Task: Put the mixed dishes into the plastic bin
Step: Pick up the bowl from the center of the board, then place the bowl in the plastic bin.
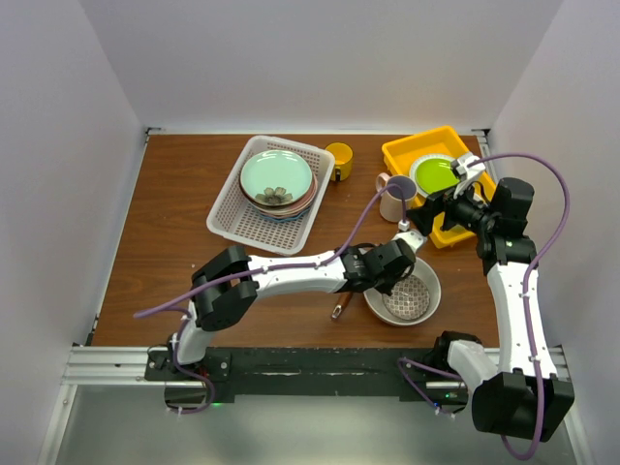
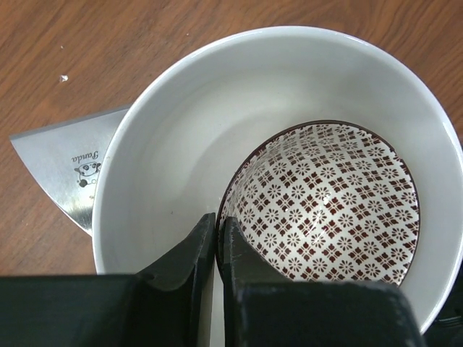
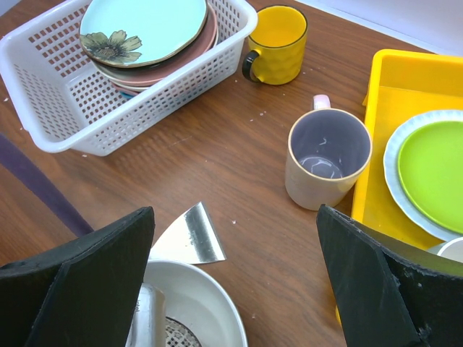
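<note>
My left gripper (image 2: 218, 231) is shut on the rim of the small patterned bowl (image 2: 325, 195), which sits inside the large cream bowl (image 2: 188, 123) at the table's front (image 1: 433, 281). The white plastic bin (image 1: 232, 208) stands at the back left and holds a stack of plates with the pale green plate (image 1: 277, 175) on top. The yellow mug (image 1: 339, 160) stands beside the bin. The purple-lined cream mug (image 3: 327, 155) stands next to the yellow tray. My right gripper (image 1: 431, 208) is open and empty, held above the table near the cream mug.
A yellow tray (image 1: 397, 152) at the back right holds a lime-green plate (image 1: 433, 174). A metal spatula lies with its blade (image 2: 65, 163) under the big bowl's left side and its handle (image 1: 339, 310) pointing to the front edge.
</note>
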### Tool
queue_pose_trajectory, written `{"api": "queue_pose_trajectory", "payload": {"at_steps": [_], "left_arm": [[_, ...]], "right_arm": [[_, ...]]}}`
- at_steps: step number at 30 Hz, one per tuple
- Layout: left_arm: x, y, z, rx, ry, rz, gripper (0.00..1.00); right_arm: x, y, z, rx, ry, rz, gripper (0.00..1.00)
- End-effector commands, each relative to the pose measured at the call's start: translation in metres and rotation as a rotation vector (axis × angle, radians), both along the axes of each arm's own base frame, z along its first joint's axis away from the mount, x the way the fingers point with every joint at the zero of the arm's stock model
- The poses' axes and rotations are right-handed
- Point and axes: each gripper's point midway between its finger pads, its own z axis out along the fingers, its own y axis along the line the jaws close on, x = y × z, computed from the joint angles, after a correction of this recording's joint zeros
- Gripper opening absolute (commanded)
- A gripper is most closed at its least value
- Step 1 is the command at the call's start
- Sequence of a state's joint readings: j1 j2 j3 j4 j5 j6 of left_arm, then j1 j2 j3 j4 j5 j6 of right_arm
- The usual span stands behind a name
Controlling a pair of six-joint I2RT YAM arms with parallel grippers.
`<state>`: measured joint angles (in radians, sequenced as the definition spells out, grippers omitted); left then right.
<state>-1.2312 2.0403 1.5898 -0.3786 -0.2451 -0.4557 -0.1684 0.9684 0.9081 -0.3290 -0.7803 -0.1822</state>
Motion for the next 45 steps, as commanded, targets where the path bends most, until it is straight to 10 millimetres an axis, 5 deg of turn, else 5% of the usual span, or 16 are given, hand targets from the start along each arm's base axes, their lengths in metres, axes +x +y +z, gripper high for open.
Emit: {"api": "queue_pose_trajectory", "payload": {"at_steps": [1, 12, 22, 31, 45], "left_arm": [[-0.003, -0.005, 0.030, -0.079, -0.027, -0.025, 0.00], [-0.010, 0.010, 0.103, -0.285, -0.084, -0.031, 0.00], [-0.005, 0.045, 0.140, -0.394, -0.108, 0.007, 0.00], [0.010, 0.098, 0.185, -0.469, -0.179, 0.072, 0.00], [0.045, 0.198, 0.212, -0.471, -0.304, 0.259, 0.00]], "right_arm": [[0.000, 0.001, 0.010, 0.005, -0.028, 0.005, 0.98], [-0.001, 0.001, 0.010, 0.003, -0.028, 0.004, 0.98], [0.000, 0.001, 0.010, 0.003, -0.028, 0.002, 0.98], [0.000, 0.000, 0.008, 0.003, -0.021, 0.001, 0.98], [0.000, 0.003, 0.005, 0.004, -0.014, 0.028, 0.98]]}}
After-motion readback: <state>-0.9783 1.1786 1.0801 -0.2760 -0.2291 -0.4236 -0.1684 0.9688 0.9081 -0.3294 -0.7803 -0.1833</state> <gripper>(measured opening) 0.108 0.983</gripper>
